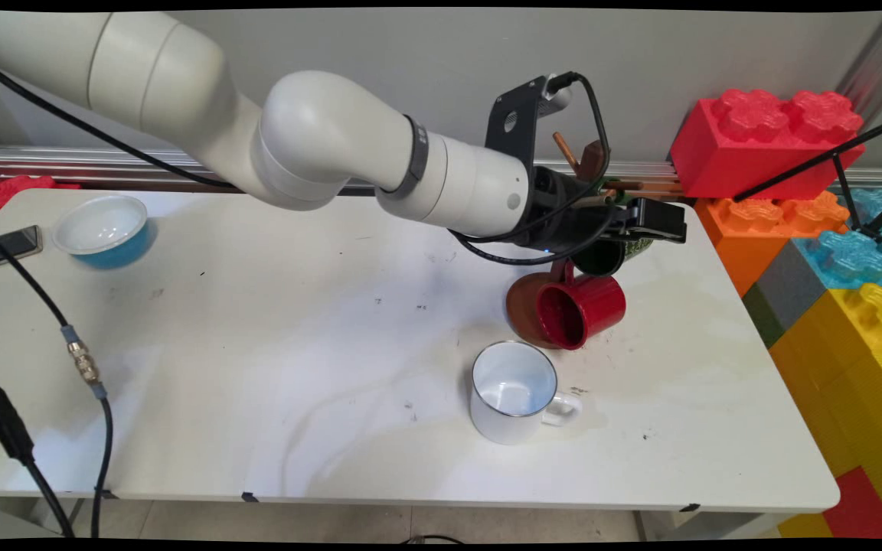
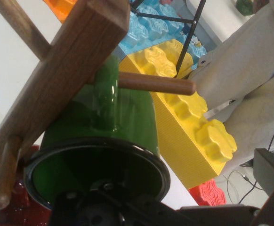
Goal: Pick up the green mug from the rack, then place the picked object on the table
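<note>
Gripper (image 1: 651, 222) sits at the green mug (image 1: 608, 256), which hangs by its handle on a peg of the wooden mug rack (image 2: 57, 80); it is open and does not yet grip the rim. Below, a red mug (image 1: 583, 308) hangs tilted, mouth toward the camera, against the rack's brown round base (image 1: 524, 310). Nearer on the table (image 1: 257, 383) stands a white enamel mug (image 1: 512, 392), nothing inside. A blue bowl (image 1: 104, 229), white within, sits far left beside a phone (image 1: 6, 246).
</note>
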`<state>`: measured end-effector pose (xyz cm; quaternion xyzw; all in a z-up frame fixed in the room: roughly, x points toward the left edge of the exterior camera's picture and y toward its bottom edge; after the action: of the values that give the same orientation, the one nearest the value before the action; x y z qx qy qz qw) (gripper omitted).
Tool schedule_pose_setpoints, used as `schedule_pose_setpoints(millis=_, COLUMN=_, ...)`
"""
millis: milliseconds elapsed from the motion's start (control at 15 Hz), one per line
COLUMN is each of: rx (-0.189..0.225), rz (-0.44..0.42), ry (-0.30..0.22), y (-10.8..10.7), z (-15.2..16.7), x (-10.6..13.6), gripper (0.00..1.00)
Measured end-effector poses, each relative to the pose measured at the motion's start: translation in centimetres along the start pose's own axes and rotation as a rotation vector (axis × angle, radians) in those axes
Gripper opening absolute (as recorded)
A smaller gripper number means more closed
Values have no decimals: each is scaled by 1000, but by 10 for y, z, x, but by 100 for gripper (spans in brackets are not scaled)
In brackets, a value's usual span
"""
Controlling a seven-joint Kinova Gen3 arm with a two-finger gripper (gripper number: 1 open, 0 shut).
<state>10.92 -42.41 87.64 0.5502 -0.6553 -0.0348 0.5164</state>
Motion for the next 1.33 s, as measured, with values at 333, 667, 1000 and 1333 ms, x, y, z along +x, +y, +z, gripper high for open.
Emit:
schedule_pose_setpoints(millis=333, rx=-1, rz=3, ry=4, y=0, z=-1, x=1, gripper=0)
schedule_pose_setpoints(millis=667, rx=6, rz=7, ry=7, y=-2, z=-3, x=3, gripper=0)
schedule_pose_setpoints(millis=1000, rx=14, rz=8, ry=7, y=-4, z=-5, x=3, gripper=0)
schedule_pose_setpoints(millis=1333, rx=20, rz=9, ry=6, y=-6, z=-8, x=3, gripper=0)
